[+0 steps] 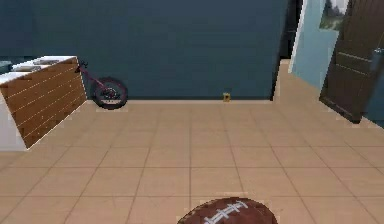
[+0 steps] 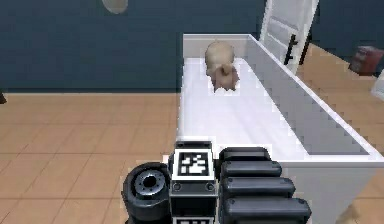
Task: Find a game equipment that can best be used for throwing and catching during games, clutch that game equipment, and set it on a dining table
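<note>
A brown football (image 1: 228, 212) with white laces shows at the forward view's bottom edge, its lower part cut off. In the arm side view the dark ribbed arm (image 2: 252, 188) rises from the bottom edge, with a white marked square (image 2: 193, 165) on it. Left of that square sits the gripper's dark rounded body (image 2: 150, 188). It holds the football. Beyond the arm stretches a long white surface (image 2: 240, 125) with a raised white side, and a beige lumpy thing (image 2: 222, 65) lies at its far end.
Tan tiled floor (image 1: 200, 150) runs to a dark teal wall. A bicycle (image 1: 105, 90) leans at the wall beside a wood-fronted counter (image 1: 40, 100). A dark door (image 1: 358, 65) stands on the forward view's right, and a white door (image 2: 288, 35) lies past the white surface.
</note>
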Controlling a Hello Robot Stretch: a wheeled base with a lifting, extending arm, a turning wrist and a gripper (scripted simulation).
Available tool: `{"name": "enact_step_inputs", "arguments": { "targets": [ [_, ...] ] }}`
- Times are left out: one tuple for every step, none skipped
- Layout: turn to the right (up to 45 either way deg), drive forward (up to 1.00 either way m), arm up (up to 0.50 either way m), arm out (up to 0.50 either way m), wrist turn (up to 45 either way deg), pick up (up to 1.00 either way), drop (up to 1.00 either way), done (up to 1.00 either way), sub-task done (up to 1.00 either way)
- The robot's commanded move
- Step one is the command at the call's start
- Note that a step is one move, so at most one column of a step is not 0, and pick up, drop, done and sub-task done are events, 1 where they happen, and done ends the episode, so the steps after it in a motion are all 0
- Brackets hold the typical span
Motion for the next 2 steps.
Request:
{"name": "enact_step_inputs", "arguments": {
  "targets": [
    [0.0,0.15,0.00,0.00,0.0,0.00,0.00,0.00,0.00],
    [0.0,0.20,0.00,0.00,0.0,0.00,0.00,0.00,0.00]
  ]
}}
